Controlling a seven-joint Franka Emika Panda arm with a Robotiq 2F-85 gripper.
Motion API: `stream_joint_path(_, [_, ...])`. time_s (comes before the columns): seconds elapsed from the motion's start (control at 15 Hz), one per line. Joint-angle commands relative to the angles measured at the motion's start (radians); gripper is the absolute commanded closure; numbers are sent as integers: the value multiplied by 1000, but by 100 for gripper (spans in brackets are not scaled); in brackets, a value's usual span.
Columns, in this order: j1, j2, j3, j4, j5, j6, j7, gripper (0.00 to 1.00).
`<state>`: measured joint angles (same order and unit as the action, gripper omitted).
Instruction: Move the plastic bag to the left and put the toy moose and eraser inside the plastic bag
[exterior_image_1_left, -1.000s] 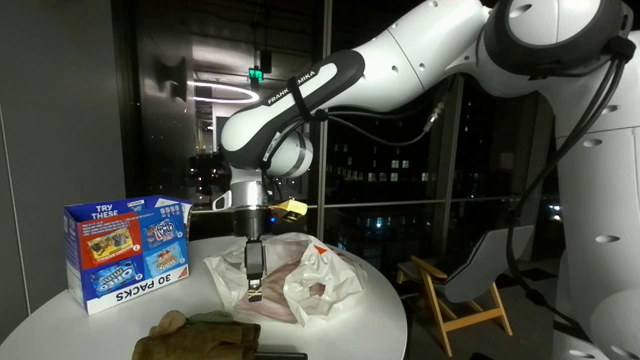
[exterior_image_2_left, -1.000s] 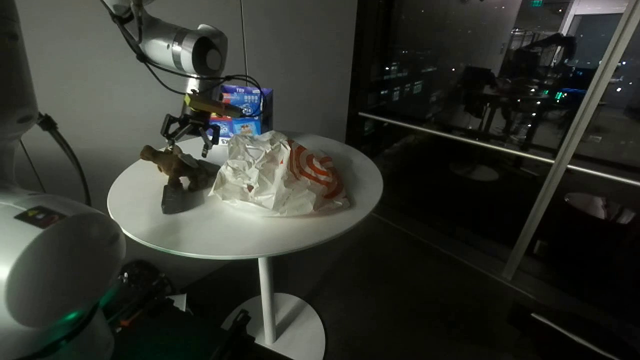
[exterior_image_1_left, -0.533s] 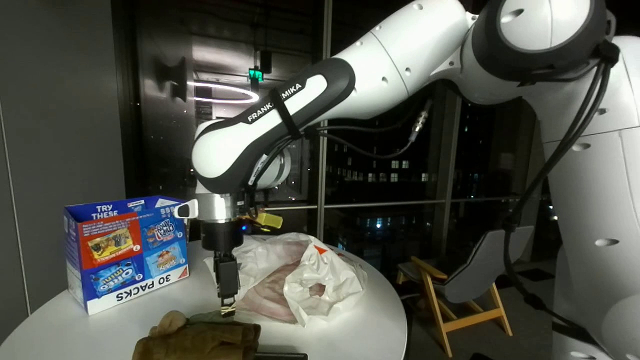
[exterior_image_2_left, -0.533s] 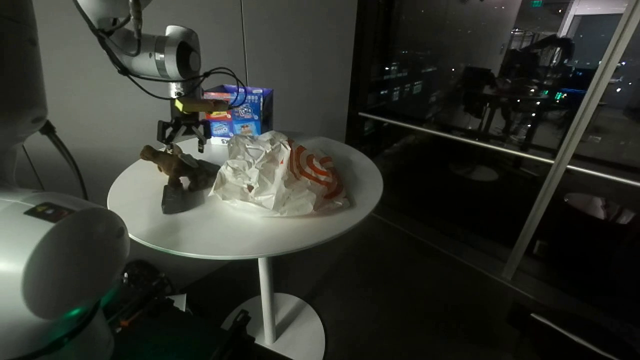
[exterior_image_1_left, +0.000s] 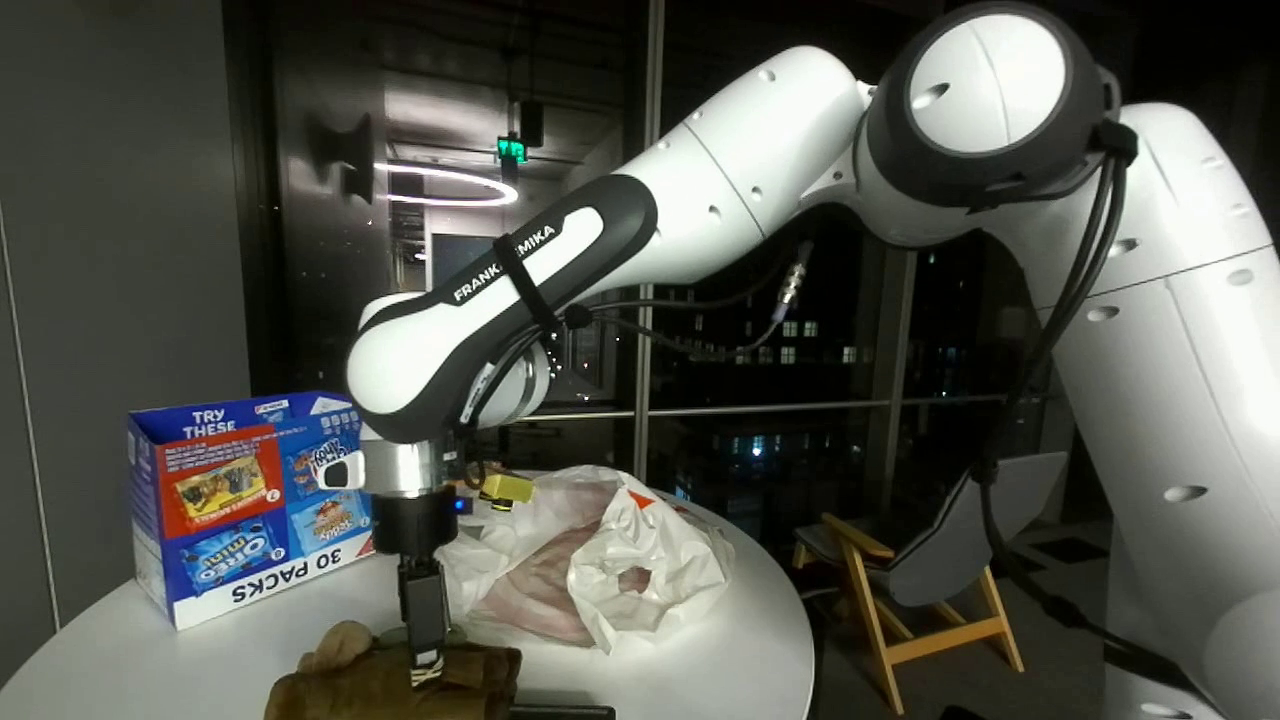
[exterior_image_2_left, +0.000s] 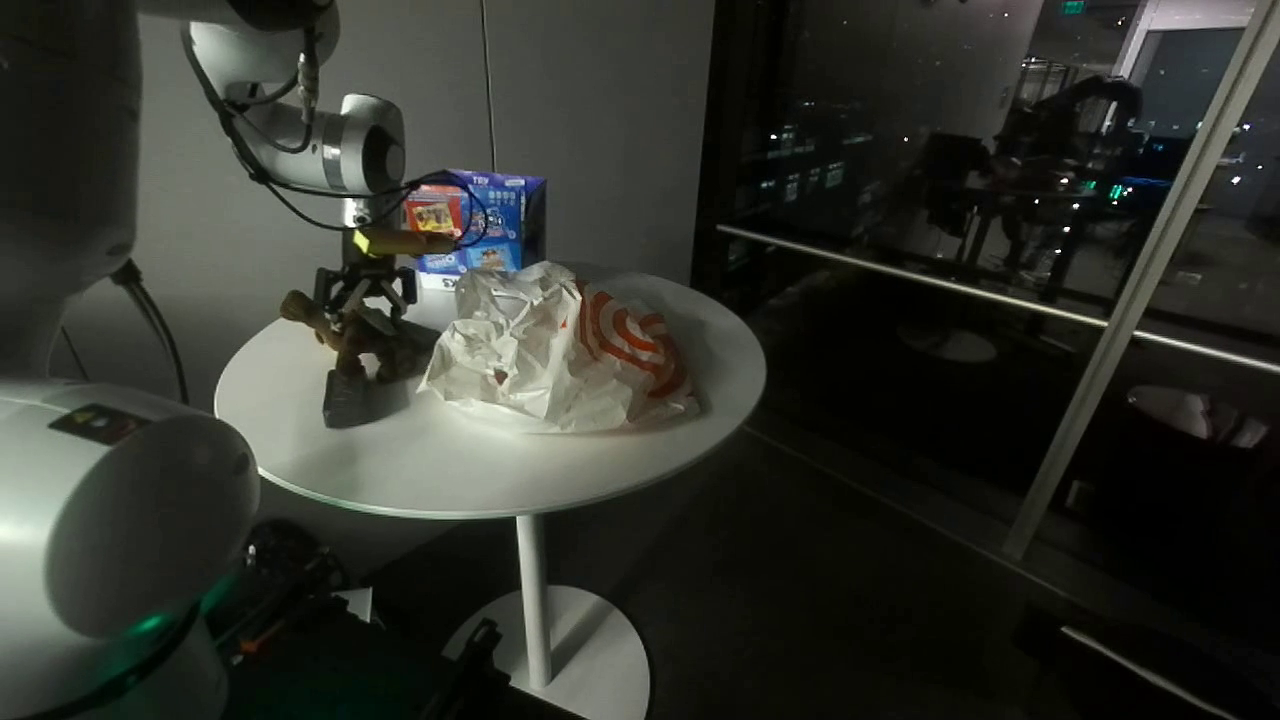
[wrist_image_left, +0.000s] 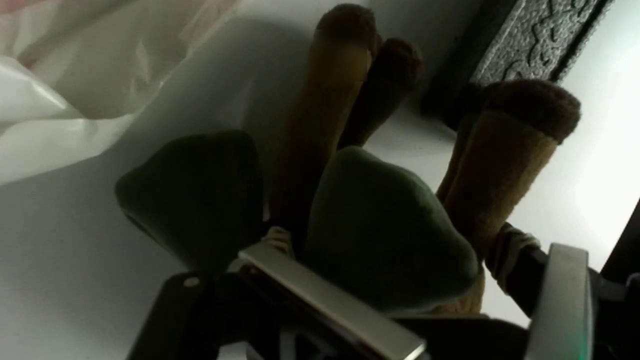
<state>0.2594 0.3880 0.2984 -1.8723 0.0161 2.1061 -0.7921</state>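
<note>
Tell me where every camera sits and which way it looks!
Exterior view: beside the round white table, facing dark windows; white robot arm at right.
Exterior view: near the arm at left, looking down at the crumpled white plastic bag, grey wall behind.
Wrist view: above the brown plush moose, facing down; black two-finger gripper shows.
Both exterior views share table, bag, arm.
</note>
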Motion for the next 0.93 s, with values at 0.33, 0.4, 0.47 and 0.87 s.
stream_joint_path(0.33, [-15,81,14,100,16,-56,11,56])
stream_joint_path(0.4, [-20,81,16,107,25,-68,6,63])
stream_joint_path(0.47, [-22,79,15,113,31,-75,7,71])
stream_joint_path(0.87, [-34,72,13,128,53,-102,5,84])
